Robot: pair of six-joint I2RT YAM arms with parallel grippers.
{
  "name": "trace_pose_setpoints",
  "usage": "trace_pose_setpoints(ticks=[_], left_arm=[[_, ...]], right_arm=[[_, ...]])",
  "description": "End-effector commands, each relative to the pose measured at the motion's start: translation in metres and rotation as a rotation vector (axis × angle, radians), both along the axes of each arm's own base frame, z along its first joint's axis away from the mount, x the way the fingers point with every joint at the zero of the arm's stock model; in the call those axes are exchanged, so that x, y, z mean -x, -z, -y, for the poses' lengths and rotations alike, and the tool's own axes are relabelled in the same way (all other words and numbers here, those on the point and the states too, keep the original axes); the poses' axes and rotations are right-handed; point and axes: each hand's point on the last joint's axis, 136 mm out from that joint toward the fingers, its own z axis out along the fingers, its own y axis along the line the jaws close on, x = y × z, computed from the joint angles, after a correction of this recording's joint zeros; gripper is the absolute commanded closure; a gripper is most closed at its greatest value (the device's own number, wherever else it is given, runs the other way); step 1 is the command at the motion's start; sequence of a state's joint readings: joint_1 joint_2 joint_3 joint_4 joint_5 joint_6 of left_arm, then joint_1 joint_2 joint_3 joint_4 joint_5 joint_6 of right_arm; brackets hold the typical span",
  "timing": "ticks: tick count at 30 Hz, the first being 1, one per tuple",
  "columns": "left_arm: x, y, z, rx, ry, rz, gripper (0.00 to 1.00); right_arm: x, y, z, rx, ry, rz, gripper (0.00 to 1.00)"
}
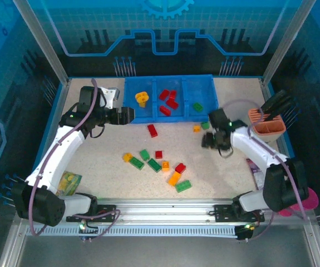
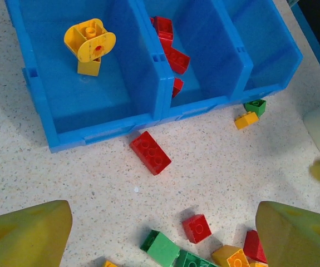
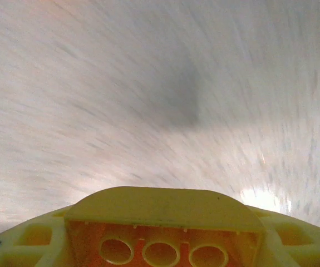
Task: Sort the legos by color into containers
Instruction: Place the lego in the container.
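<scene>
The speckled counter (image 1: pixel 93 150) carries the blue tray (image 1: pixel 211 89), which holds yellow (image 1: pixel 142 98), red (image 1: pixel 168 102) and green (image 1: pixel 197 107) legos in separate compartments. Left pincer (image 1: pixel 127 115), beside the tray's left front corner, gapes empty. Right pincer (image 1: pixel 210 140), near its right front corner, grips an orange lego (image 3: pixel 160 247). Loose legos (image 1: pixel 154 165) lie before the tray.

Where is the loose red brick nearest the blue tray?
Top view: the red brick lies slightly left of centre on the table, just before the blue tray's wall between left and middle compartments.
</scene>
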State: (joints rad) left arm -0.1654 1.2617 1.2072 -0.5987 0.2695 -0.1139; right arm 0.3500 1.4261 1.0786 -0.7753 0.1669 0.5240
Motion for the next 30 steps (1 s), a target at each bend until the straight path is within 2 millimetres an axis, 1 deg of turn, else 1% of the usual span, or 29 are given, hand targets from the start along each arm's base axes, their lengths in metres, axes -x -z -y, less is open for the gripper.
trace_pose_setpoints(ticks=[1, 2, 3, 4, 5, 8, 13, 16, 19, 20, 21, 23, 28, 30], left_arm=[[0.005, 0.001, -0.007, -0.023, -0.001, 0.003, 0.12], [0.006, -0.001, -0.008, -0.022, -0.003, 0.003, 0.11], [0.006, -0.002, -0.008, -0.019, -0.003, 0.001, 0.11], [0.006, -0.004, -0.009, -0.016, -0.004, 0.001, 0.11], [0.006, -0.005, -0.009, -0.014, -0.006, 0.002, 0.11], [0.006, -0.008, -0.012, -0.010, -0.016, 0.009, 0.11], [0.006, -0.013, -0.019, -0.025, -0.035, 0.028, 0.11], [0.004, -0.011, -0.020, -0.021, -0.039, 0.026, 0.11], [0.001, -0.009, -0.019, -0.008, -0.038, 0.017, 0.11], [0.001, -0.008, -0.019, -0.004, -0.037, 0.011, 0.10], [0.001, -0.007, -0.018, -0.002, -0.034, 0.008, 0.10], [0.002, -0.006, -0.018, -0.005, -0.034, 0.004, 0.10], [0.001, -0.007, -0.019, -0.006, -0.040, 0.008, 0.10], [0.000, -0.006, -0.019, -0.002, -0.040, 0.005, 0.10]], right_arm=[[-0.049, -0.067, -0.035, 0.067, -0.281, 0.159, 0.60], [-0.064, -0.083, -0.049, 0.051, -0.328, 0.184, 0.60], [-0.073, -0.093, -0.061, 0.044, -0.375, 0.199, 0.60], [-0.088, -0.107, -0.076, 0.053, -0.435, 0.233, 0.59], [-0.100, -0.117, -0.091, 0.077, -0.492, 0.265, 0.59], [-0.132, -0.130, -0.130, 0.096, -0.609, 0.326, 0.59], [-0.172, -0.137, -0.192, 0.034, -0.736, 0.434, 0.59], [-0.187, -0.137, -0.229, 0.009, -0.845, 0.520, 0.60], [-0.201, -0.126, -0.259, -0.014, -0.933, 0.589, 0.59], [-0.207, -0.126, -0.264, -0.018, -0.941, 0.612, 0.59], [-0.214, -0.112, -0.269, -0.019, -0.948, 0.603, 0.59], [-0.224, -0.106, -0.277, -0.012, -0.959, 0.620, 0.58], [-0.238, -0.091, -0.293, -0.020, -1.001, 0.680, 0.56], [-0.243, -0.087, -0.299, -0.035, -1.008, 0.706, 0.56]])
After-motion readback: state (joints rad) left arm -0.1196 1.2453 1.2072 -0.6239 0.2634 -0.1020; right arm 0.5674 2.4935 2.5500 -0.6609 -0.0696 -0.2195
